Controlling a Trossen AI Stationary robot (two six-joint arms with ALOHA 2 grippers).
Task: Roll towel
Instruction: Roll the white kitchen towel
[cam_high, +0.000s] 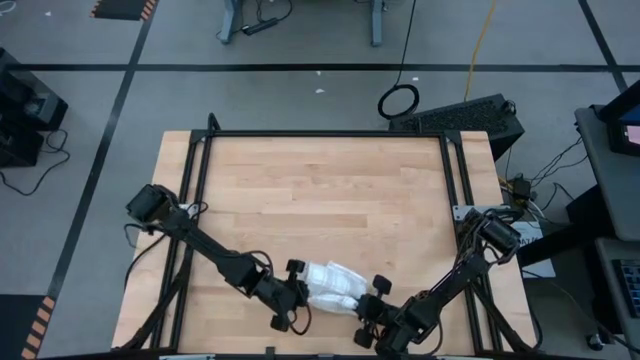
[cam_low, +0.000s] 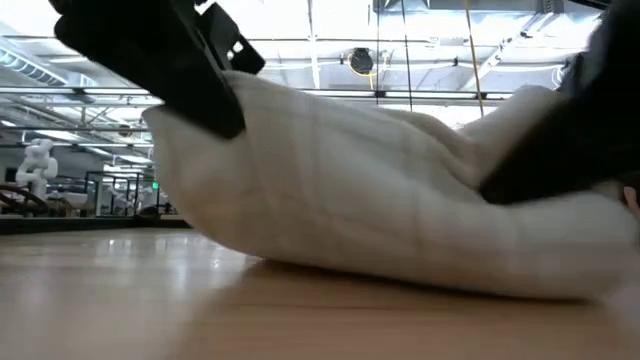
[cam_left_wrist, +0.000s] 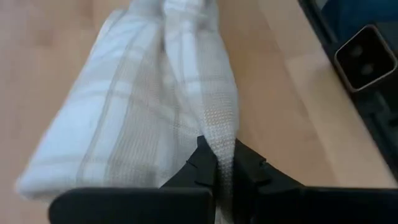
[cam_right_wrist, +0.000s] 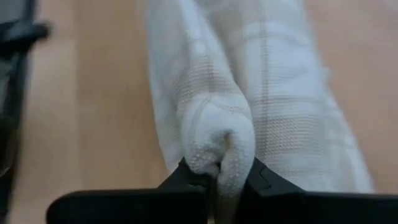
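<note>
Towel (cam_high: 332, 285) bunched in a short roll near the front edge of the table (cam_high: 320, 190), my left gripper (cam_left_wrist: 219, 168) clamped on one end fold, my right gripper (cam_right_wrist: 217, 171) clamped on the opposite end.

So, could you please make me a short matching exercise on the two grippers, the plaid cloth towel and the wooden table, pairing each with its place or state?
Things:
1. left gripper
2. right gripper
3. white plaid cloth towel
4. light wooden table

Places or states:
A. bunched into a long bundle near the table's front edge
B. fingers shut on the towel's end nearer the picture's right in the high view
C. mostly bare, with a black frame round it
D. fingers shut on the towel's end nearer the picture's left in the high view

Pairs: 1-D, 2-B, 3-A, 4-C
</note>
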